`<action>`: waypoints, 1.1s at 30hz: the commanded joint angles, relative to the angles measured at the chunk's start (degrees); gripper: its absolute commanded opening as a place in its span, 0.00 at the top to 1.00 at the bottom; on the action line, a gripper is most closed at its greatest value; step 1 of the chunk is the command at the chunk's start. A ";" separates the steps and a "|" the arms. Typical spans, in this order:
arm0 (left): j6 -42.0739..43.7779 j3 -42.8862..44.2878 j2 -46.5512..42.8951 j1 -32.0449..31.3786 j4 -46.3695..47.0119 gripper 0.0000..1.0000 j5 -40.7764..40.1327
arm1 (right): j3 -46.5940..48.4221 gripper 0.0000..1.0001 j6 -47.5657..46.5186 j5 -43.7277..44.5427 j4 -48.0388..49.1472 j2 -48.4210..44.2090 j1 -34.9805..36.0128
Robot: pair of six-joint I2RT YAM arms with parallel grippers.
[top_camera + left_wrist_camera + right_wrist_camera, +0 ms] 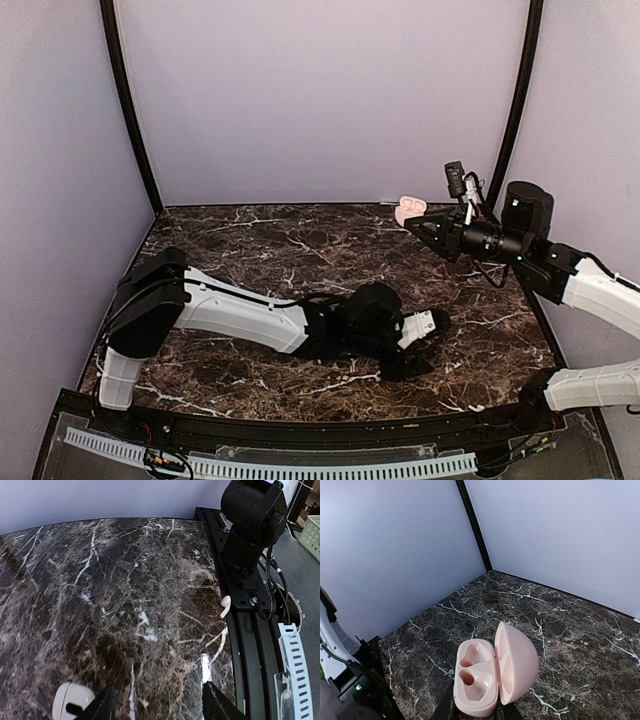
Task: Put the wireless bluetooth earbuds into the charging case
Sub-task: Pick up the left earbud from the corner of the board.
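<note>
- Dark marble table (250, 240) with white veins, closed in by lilac walls (320, 100).
- At the far right corner the right gripper (476, 709) is raised above the table, clamped on the base of the pink charging case (480, 680); its lid stands open and both wells are empty.
- Low over the marble, the left gripper (160, 707) has its fingers spread wide with nothing between them.
- One white earbud (225, 606) lies at the table's edge, against the black rail (240, 630).
- A small white rounded object (72, 702) lies just beside one left finger; I cannot tell what it is.
</note>
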 commanded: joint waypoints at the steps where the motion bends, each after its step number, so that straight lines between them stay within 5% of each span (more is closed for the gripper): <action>1: 5.11 10.28 6.54 -2.20 -2.84 0.44 3.04 | 0.97 1.00 1.61 -2.44 -0.61 -0.88 -1.13; 16: 8.54 38.13 29.19 -7.26 -14.42 0.61 6.41 | 2.58 1.00 2.66 -3.99 -3.43 -1.08 -1.51; 33: 8.34 50.48 38.67 -8.44 -19.10 0.63 3.65 | 2.71 1.00 1.90 -3.99 -4.90 -1.61 -1.69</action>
